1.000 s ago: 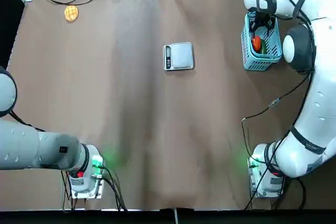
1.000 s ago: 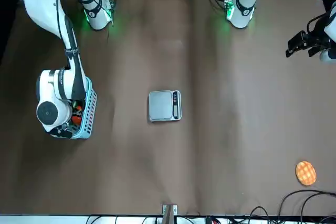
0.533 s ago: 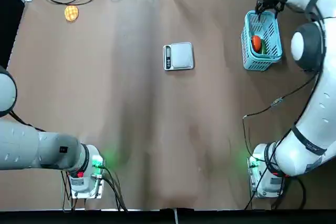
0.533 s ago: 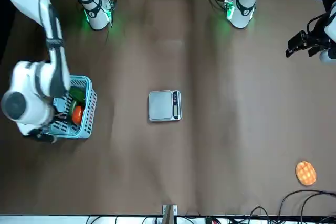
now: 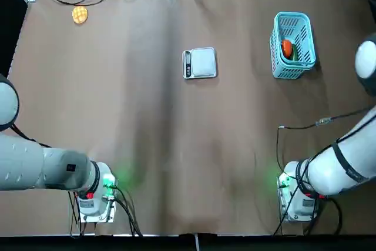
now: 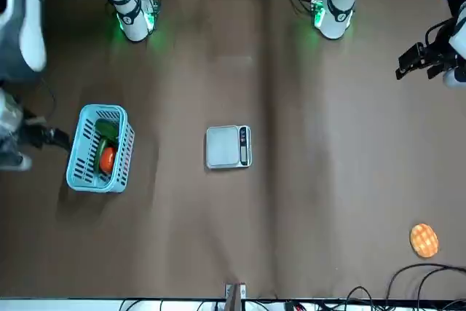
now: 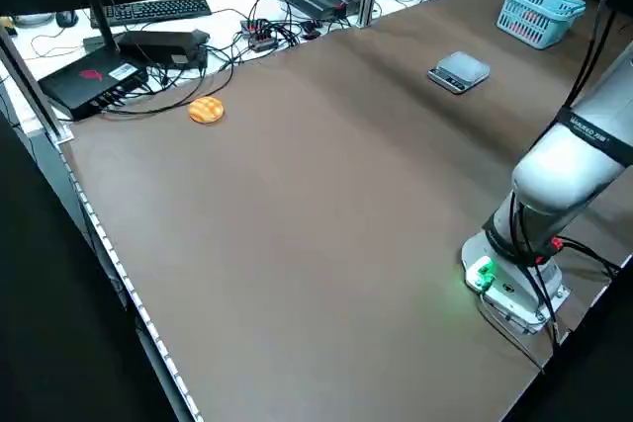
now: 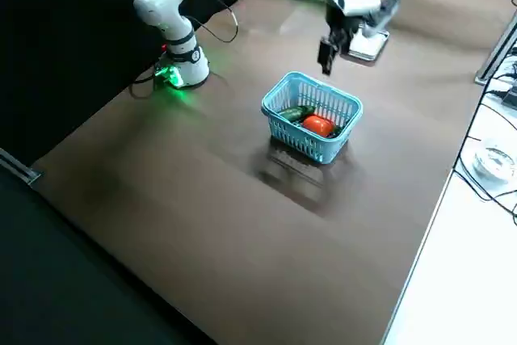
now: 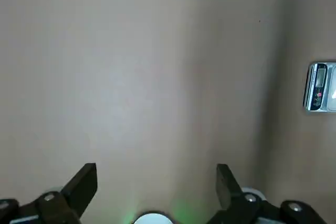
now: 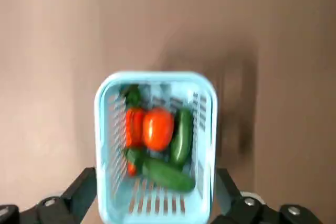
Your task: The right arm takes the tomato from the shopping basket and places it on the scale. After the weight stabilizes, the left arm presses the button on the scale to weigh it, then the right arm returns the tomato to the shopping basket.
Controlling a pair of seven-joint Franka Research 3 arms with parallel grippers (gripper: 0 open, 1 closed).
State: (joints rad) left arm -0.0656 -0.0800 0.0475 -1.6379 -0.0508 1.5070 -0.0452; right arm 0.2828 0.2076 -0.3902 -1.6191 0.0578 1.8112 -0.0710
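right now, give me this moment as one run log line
tomato: in shopping basket | scale: bare | right gripper: open above basket | left gripper: open, parked

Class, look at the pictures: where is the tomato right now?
The tomato lies inside the shopping basket, on the robot's right in the top view, beside green vegetables and well right of the scale.

Glossy tomato [image 10: 158, 128] — blue plastic lattice shopping basket [image 10: 206, 129] — matt brown table [image 5: 147, 133]
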